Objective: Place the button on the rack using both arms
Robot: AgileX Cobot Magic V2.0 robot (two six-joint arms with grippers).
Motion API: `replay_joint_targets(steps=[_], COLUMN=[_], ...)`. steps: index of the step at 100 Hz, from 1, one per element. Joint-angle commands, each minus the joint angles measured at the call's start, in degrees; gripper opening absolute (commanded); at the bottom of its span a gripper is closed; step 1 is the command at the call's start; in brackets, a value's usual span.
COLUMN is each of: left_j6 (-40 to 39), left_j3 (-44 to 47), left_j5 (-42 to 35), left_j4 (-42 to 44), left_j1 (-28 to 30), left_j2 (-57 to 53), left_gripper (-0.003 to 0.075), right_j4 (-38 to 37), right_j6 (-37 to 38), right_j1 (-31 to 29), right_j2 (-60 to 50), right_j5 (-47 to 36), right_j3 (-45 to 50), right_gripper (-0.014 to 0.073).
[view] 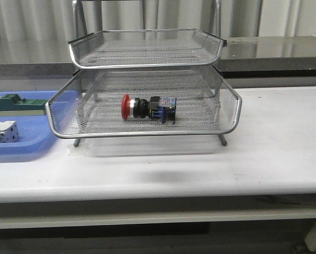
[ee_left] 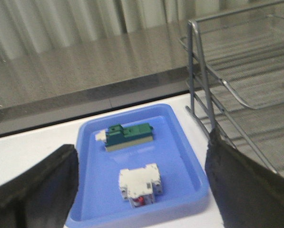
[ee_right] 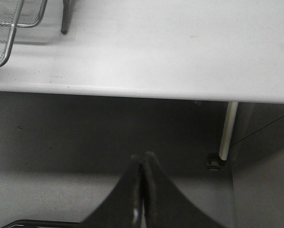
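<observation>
right gripper (ee_right: 142, 199): pinched closed, empty, off the table edge
left gripper (ee_left: 142, 190): spread wide, hovering above blue tray (ee_left: 189, 156)
button (view: 148, 108): resting in rack (view: 147, 133), so looks placed

One button (view: 147, 108), one rack (view: 147, 132) showing two trays, one blue tray (view: 20, 148) holding one green block (view: 17, 104) and one white block (view: 1, 132)

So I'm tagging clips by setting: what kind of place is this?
Probably a lab or workshop bench: a plain white table, a wire rack holding an industrial button, and electrical parts in a blue tray.
</observation>
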Motion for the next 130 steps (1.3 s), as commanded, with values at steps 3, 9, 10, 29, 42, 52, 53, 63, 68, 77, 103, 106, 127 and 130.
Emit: replay_joint_targets(steps=[3,9,10,29,42,52,53,63,68,77,103,106,127,130], left_j6=[-0.7,-0.7,-0.7,-0.8,-0.8,-0.8,-0.8,-0.8,-0.8,-0.8,-0.8,-0.8,-0.8,-0.8], left_j3=[2.5,3.6,3.8,4.0,4.0,4.0,4.0,4.0,4.0,4.0,4.0,4.0,4.1,4.1], left_j5=[-16.2,-19.0,-19.2,-19.6,-19.1,-18.0,-18.0,-16.9,-16.6,-16.6,-16.2,-16.1,-16.1,-16.1], left_j4=[-1.0,-1.0,-1.0,-4.1,-9.0,-9.0,-9.0,-9.0,-9.0,-9.0,-9.0,-9.0,-9.0,-9.0], left_j1=[0.2,0.2,0.2,0.1,0.1,0.1,0.1,0.1,0.1,0.1,0.1,0.1,0.1,0.1], left_j2=[0.2,0.2,0.2,0.2,0.2,0.2,0.2,0.2,0.2,0.2,0.2,0.2,0.2,0.2], left_gripper=[0.0525,0.0525,0.0525,0.0515,0.0477,0.043,0.0426,0.0362,0.0316,0.0206,0.0004,0.0004,0.0004,0.0004], right_j4=[-1.1,-1.1,-1.1,-1.1,-1.1,-1.1,-1.1,-1.1,-1.1,-1.1,-1.1,-1.1,-1.1,-1.1], right_j6=[-0.1,-0.1,-0.1,-0.1,-0.1,-0.1,-0.1,-0.1,-0.1,-0.1,-0.1,-0.1,-0.1,-0.1], right_j1=[-0.1,-0.1,-0.1,-0.1,-0.1,-0.1,-0.1,-0.1,-0.1,-0.1,-0.1,-0.1,-0.1,-0.1], right_j2=[0.2,0.2,0.2,0.2,0.2,0.2,0.2,0.2,0.2,0.2,0.2,0.2,0.2,0.2], right_j5=[-3.2,-3.2,-3.2,-3.2,-3.2,-3.2,-3.2,-3.2,-3.2,-3.2,-3.2,-3.2,-3.2,-3.2], right_j3=[-1.9,-1.9,-1.9,-1.9,-1.9,-1.9,-1.9,-1.9,-1.9,-1.9,-1.9,-1.9,-1.9,-1.9], right_gripper=[-0.0068,-0.0068,-0.0068,-0.0068,-0.0068,-0.0068,-0.0068,-0.0068,-0.0068,-0.0068,-0.0068,-0.0068,-0.0068,-0.0068])
